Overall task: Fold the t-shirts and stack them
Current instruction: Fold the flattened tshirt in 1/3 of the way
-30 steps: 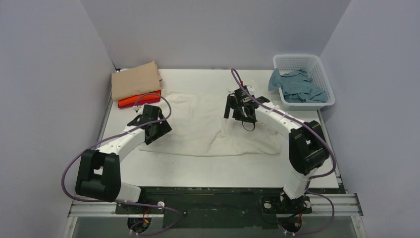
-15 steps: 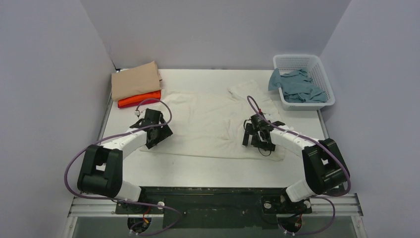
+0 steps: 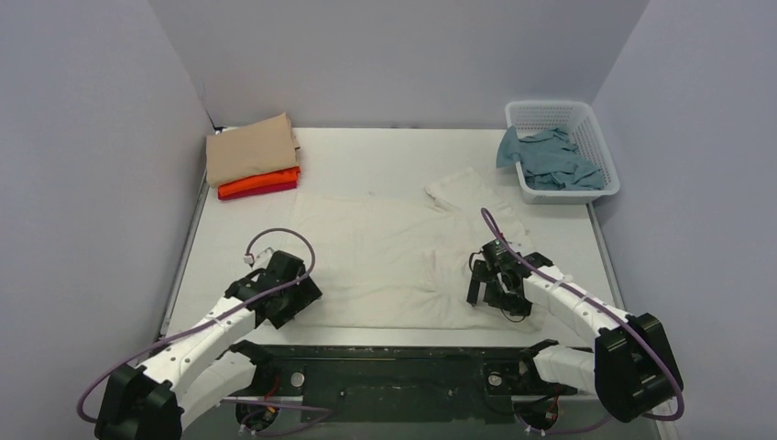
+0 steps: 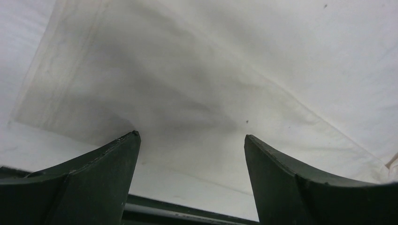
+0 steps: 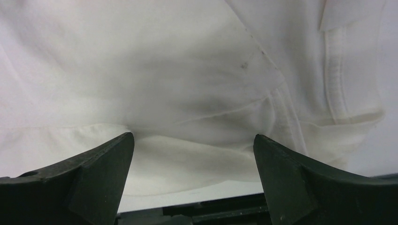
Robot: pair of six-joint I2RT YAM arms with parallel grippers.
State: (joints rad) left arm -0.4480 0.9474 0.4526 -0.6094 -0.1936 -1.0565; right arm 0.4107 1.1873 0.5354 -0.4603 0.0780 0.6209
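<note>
The large cream t-shirt lies spread flat across the middle of the table, its near hem close to the front edge, one sleeve pointing toward the back right. My left gripper is low over its near left corner, and the left wrist view shows the gripper open with cloth below it. My right gripper is low over the near right part. In the right wrist view the gripper is open above wrinkled cloth. A folded tan shirt lies on folded orange and red ones at the back left.
A white lattice basket at the back right holds a crumpled grey-blue shirt. Grey walls enclose the table on three sides. The dark front rail runs just beyond the shirt's near hem.
Both arms have drawn back toward the near edge, and the cream shirt has slid with them and flattened out. The right gripper came down from the raised cloth at mid-table.
</note>
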